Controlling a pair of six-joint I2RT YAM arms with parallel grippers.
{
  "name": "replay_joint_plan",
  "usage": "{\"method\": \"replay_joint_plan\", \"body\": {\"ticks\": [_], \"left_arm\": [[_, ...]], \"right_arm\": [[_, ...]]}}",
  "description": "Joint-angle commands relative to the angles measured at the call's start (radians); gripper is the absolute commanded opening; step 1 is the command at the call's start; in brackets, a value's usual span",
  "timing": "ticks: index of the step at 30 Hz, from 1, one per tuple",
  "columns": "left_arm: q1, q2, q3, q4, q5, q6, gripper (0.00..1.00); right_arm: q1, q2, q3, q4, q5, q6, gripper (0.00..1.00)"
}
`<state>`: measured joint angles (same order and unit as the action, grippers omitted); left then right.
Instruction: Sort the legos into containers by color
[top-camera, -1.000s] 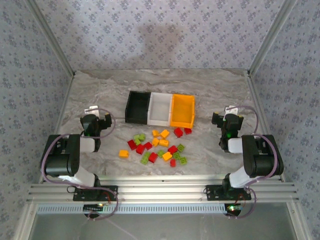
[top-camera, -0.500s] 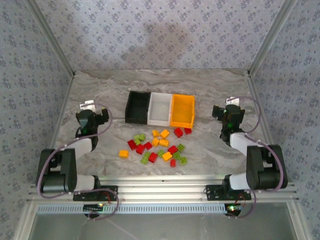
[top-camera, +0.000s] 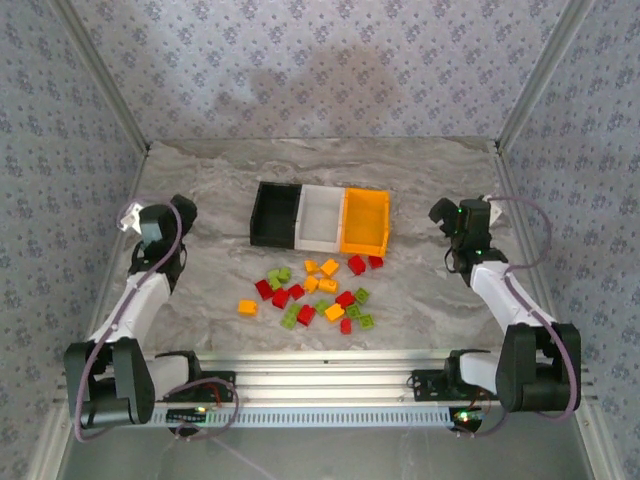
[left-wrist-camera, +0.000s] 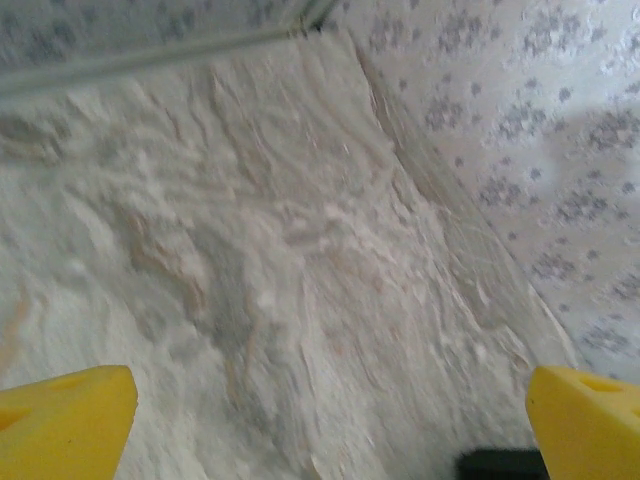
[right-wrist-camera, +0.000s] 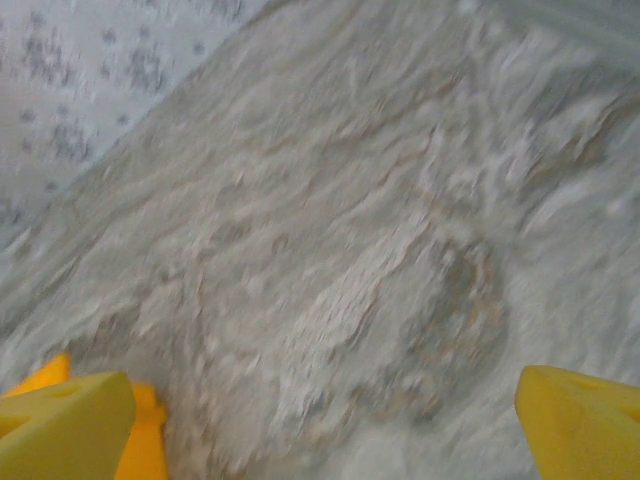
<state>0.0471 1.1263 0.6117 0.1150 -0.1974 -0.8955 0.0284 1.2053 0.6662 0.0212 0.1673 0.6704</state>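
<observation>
Several legos (top-camera: 310, 295) in red, lime green and orange-yellow lie scattered on the marble table, in front of the containers. The containers stand in a row: black (top-camera: 256, 214), white (top-camera: 319, 243), orange (top-camera: 363, 244). My left gripper (top-camera: 181, 212) hovers left of the black bin and is open; the left wrist view has its yellow fingertips (left-wrist-camera: 62, 420) wide apart over bare marble, with a black bin corner (left-wrist-camera: 500, 465) at the bottom. My right gripper (top-camera: 442, 213) hovers right of the orange bin, open, with an edge of the orange bin (right-wrist-camera: 143, 440) beside its left fingertip (right-wrist-camera: 60, 420).
Patterned walls enclose the table on the left, back and right, with metal corner posts (top-camera: 110, 90). Bare marble lies behind the bins and along both sides. An aluminium rail (top-camera: 320, 380) carries the arm bases at the near edge.
Both arms have stretched out from their folded pose. The left gripper has moved up and to the left, the right gripper up. Both stay open.
</observation>
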Motion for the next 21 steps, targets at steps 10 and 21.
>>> {"method": "replay_joint_plan", "body": {"ticks": [10,21], "left_arm": [[-0.234,-0.203,0.018,-0.303,0.258,-0.005,0.99],[-0.413,-0.329,-0.105,-0.423,0.272,-0.02,1.0]], "right_arm": [[0.379,-0.064,0.006,-0.399,-0.17,-0.021,0.88],[0.481,0.108,0.096,-0.406,-0.182,-0.006,0.65]]}}
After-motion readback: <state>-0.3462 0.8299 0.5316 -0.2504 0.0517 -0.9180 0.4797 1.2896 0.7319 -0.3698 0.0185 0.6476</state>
